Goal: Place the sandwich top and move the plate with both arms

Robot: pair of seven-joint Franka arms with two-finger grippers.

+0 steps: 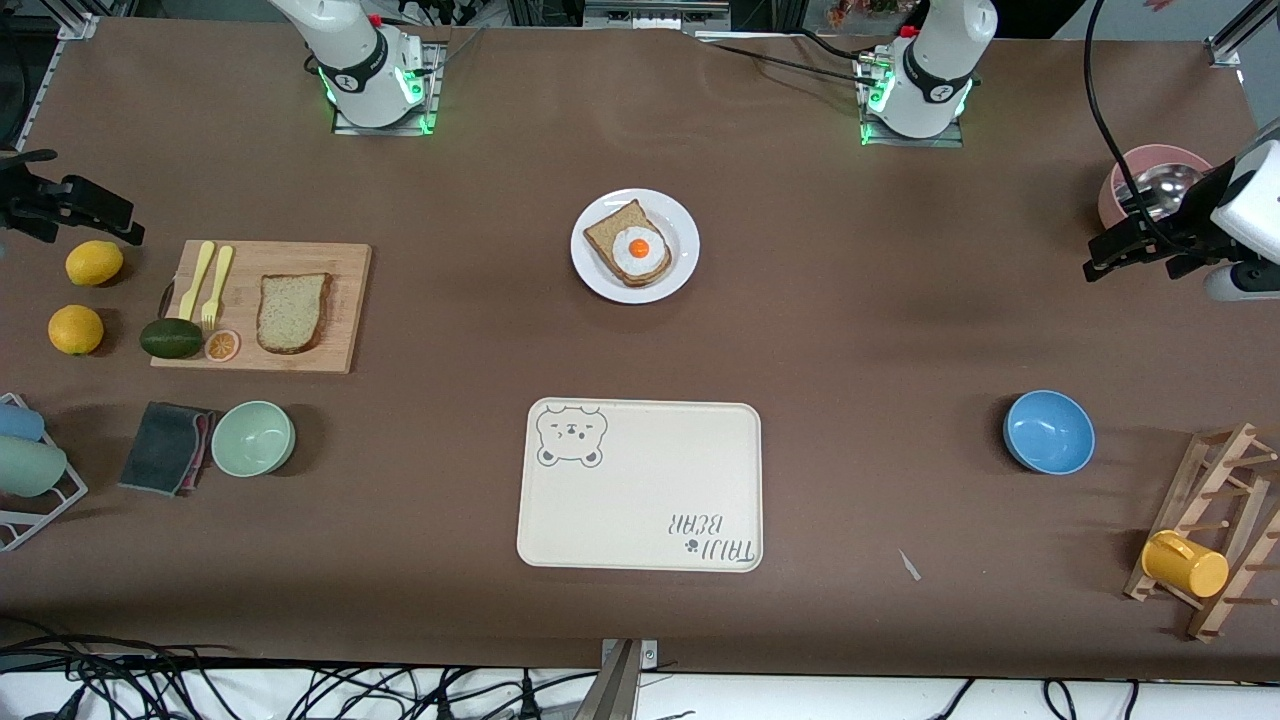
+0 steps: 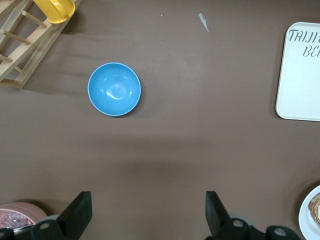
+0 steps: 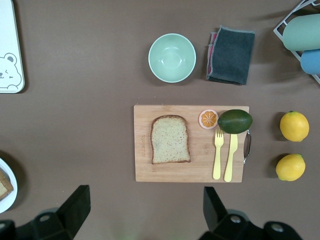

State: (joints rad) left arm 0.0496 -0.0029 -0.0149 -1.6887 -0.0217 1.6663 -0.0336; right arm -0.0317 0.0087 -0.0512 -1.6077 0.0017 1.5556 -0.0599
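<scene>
While both fingers gape — speckled sandwich top (image 1: 292,312) on wooden board (image 1: 345,300) | round plate (image 1: 683,243)

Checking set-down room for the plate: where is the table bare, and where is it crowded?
Bare: the brown stretch between the plate, the bear-print tray and the blue bowl; the tray itself holds nothing. Crowded: the right arm's end, with the cutting board bearing the sandwich top, plus lemons, green bowl and cloth.

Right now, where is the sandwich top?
The sandwich top lies flat on the wooden cutting board toward the right arm's end of the table, beside the orange slice and yellow fork, apart from the plate.
</scene>
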